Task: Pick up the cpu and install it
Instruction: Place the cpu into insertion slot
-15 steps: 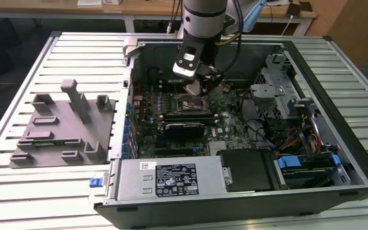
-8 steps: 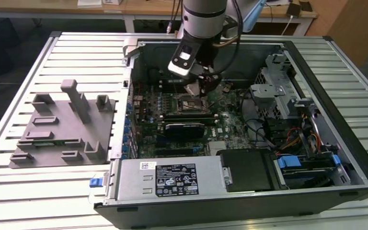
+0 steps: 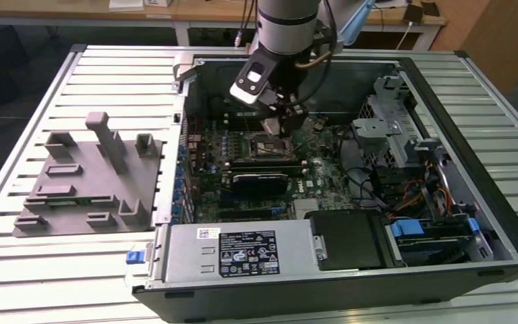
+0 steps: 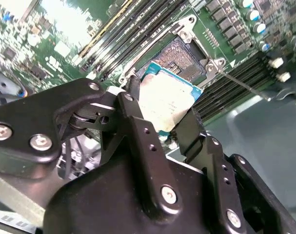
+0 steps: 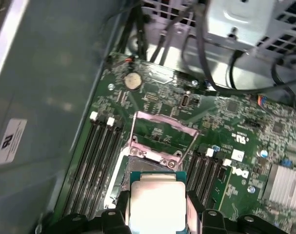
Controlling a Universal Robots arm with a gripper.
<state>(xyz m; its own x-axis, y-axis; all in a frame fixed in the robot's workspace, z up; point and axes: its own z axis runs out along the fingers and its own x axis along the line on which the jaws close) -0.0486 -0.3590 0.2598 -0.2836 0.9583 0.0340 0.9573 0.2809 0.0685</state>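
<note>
1. Grip. In the second wrist view I see the black two-finger gripper [image 4: 162, 105] with its fingers [image 4: 138, 122] clamped on opposite edges of the cpu [image 4: 168, 100], a small flat square chip with a silvery-white metal top and a thin teal-green rim.

2. Cpu position. The chip hangs between the fingers over the open square metal-framed motherboard socket [image 4: 184, 56] on the green board. It covers the nearer part of the socket, and the dark contact field beyond it lies exposed. I cannot tell whether chip and socket touch.

3. First wrist view. This view adds the surroundings. The cpu [image 5: 157, 202] lies face-on. Past it the silver hinged load plate [image 5: 160, 131] stands open, with long black memory slots [image 5: 96, 161] alongside and a round silver coin cell [image 5: 133, 80] further off.

4. Exterior view. This view gives the overall placement. The silver and black arm [image 3: 286, 27] reaches down into the open black computer case [image 3: 331, 293], which lies on a white slatted table [image 3: 106, 81]. The gripper [image 3: 282, 125] is just above the socket [image 3: 271, 143]. A grey plastic fixture block [image 3: 88, 182] sits on the table just beside the case, at the exterior view's left.
</note>
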